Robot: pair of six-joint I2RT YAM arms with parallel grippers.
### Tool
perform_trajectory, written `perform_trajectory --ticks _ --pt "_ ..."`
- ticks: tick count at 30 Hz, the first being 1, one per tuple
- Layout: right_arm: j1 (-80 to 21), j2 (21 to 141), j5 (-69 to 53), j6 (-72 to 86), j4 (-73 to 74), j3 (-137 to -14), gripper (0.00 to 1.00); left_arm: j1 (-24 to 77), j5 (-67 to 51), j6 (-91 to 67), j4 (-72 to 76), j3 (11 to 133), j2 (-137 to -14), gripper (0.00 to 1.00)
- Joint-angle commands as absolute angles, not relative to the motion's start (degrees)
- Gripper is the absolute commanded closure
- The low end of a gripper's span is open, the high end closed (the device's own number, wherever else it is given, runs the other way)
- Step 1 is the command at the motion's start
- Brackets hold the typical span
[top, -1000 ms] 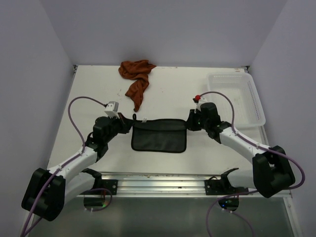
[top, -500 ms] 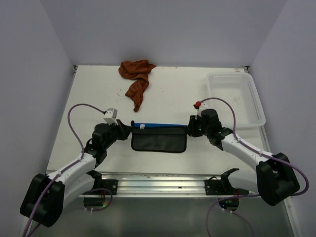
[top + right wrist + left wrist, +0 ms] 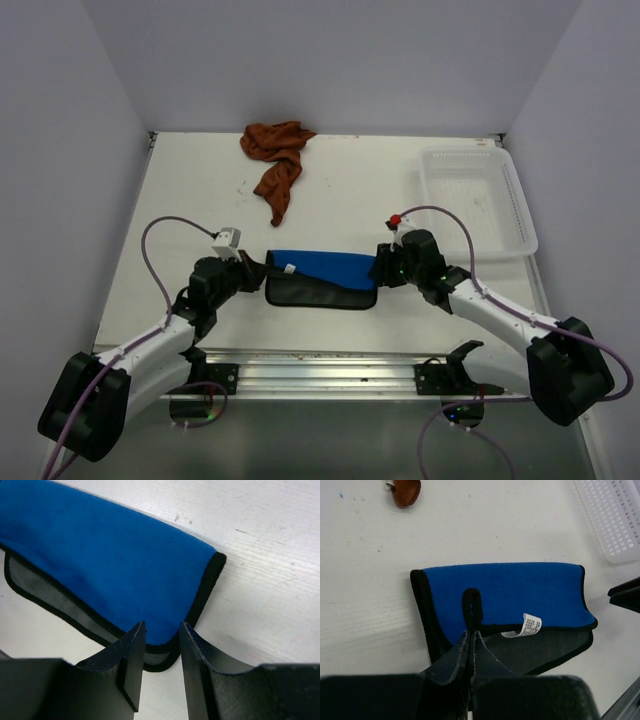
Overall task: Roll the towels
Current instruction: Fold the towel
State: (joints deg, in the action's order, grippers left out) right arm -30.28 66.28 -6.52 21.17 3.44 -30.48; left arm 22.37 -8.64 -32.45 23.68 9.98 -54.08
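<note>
Between the two claws lies the blue towel [image 3: 325, 268], folded over so its dark grey underside shows. Left claw [image 3: 470, 637] is clamped on its black edge. Right claw [image 3: 162, 635] stands apart over its corner. Far behind them, the rust-brown towel [image 3: 277, 165] sits crumpled.

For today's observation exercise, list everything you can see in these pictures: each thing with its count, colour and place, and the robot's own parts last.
blue towel: one, bright blue face, dark grey back, black edging, folded over, near centre of table between the grippers
rust-brown towel: one, crumpled, far edge of table, left of centre
basket: one, white mesh, far right of table
table: one, white
left gripper: one, black, shut on the blue towel's edge
right gripper: one, black, jaws parted over the blue towel's right corner
</note>
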Motion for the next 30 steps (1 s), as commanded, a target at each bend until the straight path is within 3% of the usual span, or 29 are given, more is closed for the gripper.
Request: perform_trajectory --ticks 1,14,17,19,20,24,30 --pt "-30.3 62.5 -3.3 24.9 4.0 -29.8 0.62 22.9 -7.7 -32.8 27.1 8.4 -52.5 1.0" --pt "-30.4 68.5 -9.7 30.8 4.2 -33.7 0.65 23.3 -8.8 -32.4 25.3 6.0 -49.8 1.0" --pt "-30.4 68.6 -9.6 31.6 3.4 -33.1 0.65 23.5 -8.5 -32.7 24.2 5.8 -48.5 0.74" --pt "-30.5 69.0 -9.5 31.9 3.4 -33.2 0.65 23.6 -8.1 -32.9 22.6 5.8 -46.5 0.49" --pt "-30.4 69.3 -9.3 32.1 3.4 -33.3 0.66 23.6 -8.0 -32.9 21.9 5.9 -45.5 0.45" --pt "-30.6 70.0 -8.0 33.8 4.6 -33.7 0.66 23.6 -7.0 -33.0 17.2 7.5 -39.5 0.36" --pt "-30.5 69.9 -5.8 36.1 7.3 -34.5 0.65 23.7 -5.8 -33.5 12.7 9.9 -35.9 0.36"
